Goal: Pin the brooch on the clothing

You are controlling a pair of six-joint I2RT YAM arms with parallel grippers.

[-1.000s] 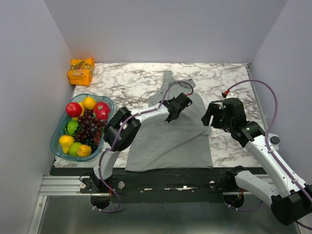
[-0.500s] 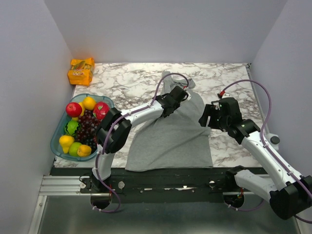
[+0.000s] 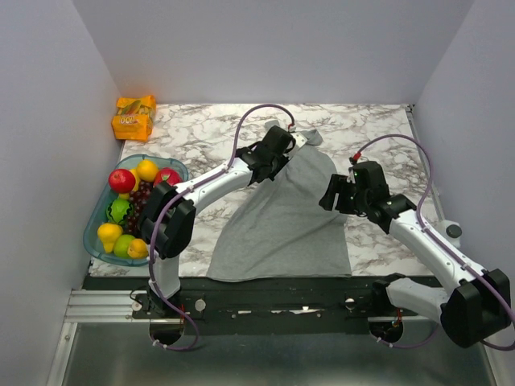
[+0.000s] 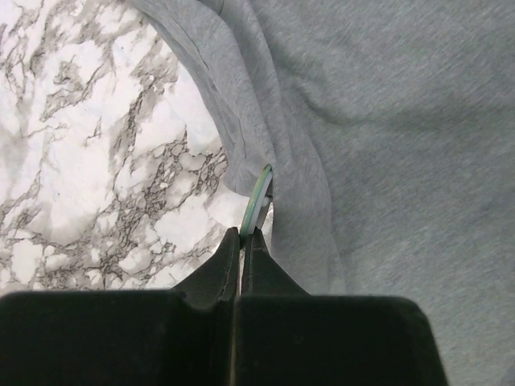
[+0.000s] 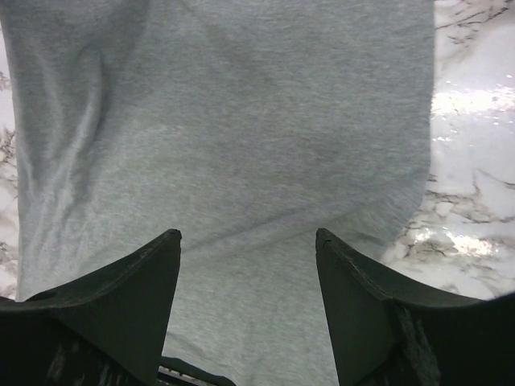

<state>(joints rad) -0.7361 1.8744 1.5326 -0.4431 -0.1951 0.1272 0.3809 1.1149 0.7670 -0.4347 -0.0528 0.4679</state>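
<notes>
Brooch (image 4: pixel 257 199) is pinched between the closed fingertips of the left hand (image 4: pixel 241 241). We see it edge-on: a thin disc with a green rim and a pale band. Its face isn't visible to us. Its far rim touches a folded edge of the clothing (image 4: pixel 386 121), with bare marble table (image 4: pixel 96 161) at its 9 o'clock.

From the top view, the left hand (image 3: pixel 272 154) sits at the clothing's (image 3: pixel 290 217) 11 o'clock, by the straps, and the brooch is hidden under it. The clothing is plain light-grey knit. Its left side runs diagonally from the hem at 7 o'clock up to that hand, and the hem lies along the table's near edge at 6 o'clock.

Open marble lies at 12 and at 9–10 o'clock of the clothing, with a narrower strip at 3 o'clock out to the table edge.

Right hand (image 3: pixel 334 195) hangs over the clothing's 3 o'clock edge, jaws wide apart and holding nothing, with fabric below them.

Fruit tray (image 3: pixel 90 232) sits at the table's 9 o'clock and an orange packet (image 3: pixel 133 117) at 10–11 o'clock. Its print is too small for us to read.
</notes>
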